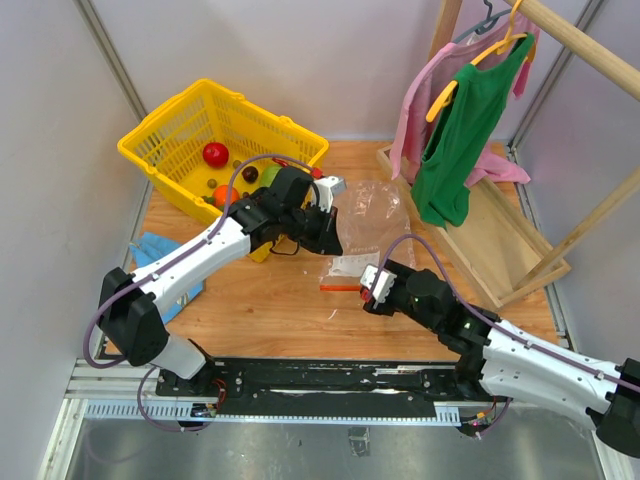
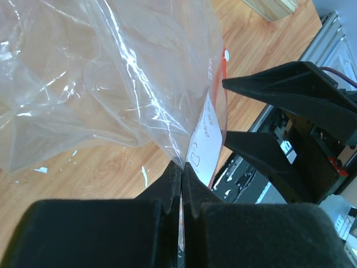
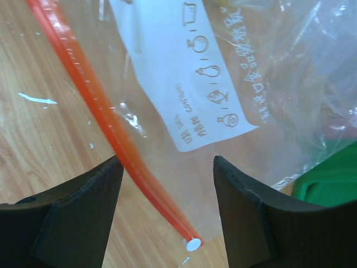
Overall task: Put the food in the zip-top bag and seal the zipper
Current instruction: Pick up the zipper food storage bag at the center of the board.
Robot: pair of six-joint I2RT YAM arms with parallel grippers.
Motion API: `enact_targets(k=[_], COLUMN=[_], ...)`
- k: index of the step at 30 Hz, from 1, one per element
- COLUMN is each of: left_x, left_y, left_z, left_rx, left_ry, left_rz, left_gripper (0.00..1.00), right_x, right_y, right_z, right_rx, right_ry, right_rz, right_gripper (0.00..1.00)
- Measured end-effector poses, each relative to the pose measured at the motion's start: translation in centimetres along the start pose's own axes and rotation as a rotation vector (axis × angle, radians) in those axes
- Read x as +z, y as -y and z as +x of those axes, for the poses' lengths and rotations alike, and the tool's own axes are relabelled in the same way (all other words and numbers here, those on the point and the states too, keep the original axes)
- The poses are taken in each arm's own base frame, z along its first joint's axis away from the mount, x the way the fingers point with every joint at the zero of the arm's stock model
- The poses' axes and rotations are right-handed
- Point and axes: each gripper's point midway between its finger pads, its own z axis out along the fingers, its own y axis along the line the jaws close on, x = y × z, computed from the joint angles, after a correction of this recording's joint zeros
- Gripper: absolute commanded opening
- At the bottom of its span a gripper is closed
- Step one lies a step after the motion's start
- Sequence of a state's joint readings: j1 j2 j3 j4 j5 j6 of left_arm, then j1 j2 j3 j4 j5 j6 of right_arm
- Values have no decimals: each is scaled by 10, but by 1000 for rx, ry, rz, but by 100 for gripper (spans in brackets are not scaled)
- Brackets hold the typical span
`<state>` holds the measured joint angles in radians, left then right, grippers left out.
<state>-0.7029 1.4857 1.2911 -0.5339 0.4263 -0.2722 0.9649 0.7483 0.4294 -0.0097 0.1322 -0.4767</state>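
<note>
Above your wooden tabletop [image 1: 270, 300] hangs the crinkly clear plastic zip-top bag [image 1: 375, 210] at centre, mouth toward the arm bases, body running toward the far wall. Its thin red-orange zipper strip [image 3: 114, 125] lies left-to-right along that near edge. Left gripper [image 2: 181, 174] pinches the bag's film; right gripper [image 3: 167, 190] stands spread astride the strip's white-tabbed end.

The zip-top bag [image 1: 375, 215] is held up over the table [image 1: 290, 300], right of the basket [image 1: 180, 130].
</note>
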Motion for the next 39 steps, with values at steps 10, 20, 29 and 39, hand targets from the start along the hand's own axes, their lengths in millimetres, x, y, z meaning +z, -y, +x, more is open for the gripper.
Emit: enact_targets(k=[10,20,29,39], left_x=[-3,1,2,-13], left_y=[4,8,7,-12], left_z=[1,4,5,-22], left_rx=[-7,-14,-20,-50], left_ry=[-16,-46,-49,115], left_rz=[15,46,42,-115], left_gripper=[0,0,7,49], right_x=[-3,1,6,-7], right_y=[35,45,40,55], right_z=[-5,-7,-3,-42], right_rx=[-30,-10,23,199], right_ry=[7,31,8,2], right_rz=[183,260,244,211], right_gripper=[52,45,2,1])
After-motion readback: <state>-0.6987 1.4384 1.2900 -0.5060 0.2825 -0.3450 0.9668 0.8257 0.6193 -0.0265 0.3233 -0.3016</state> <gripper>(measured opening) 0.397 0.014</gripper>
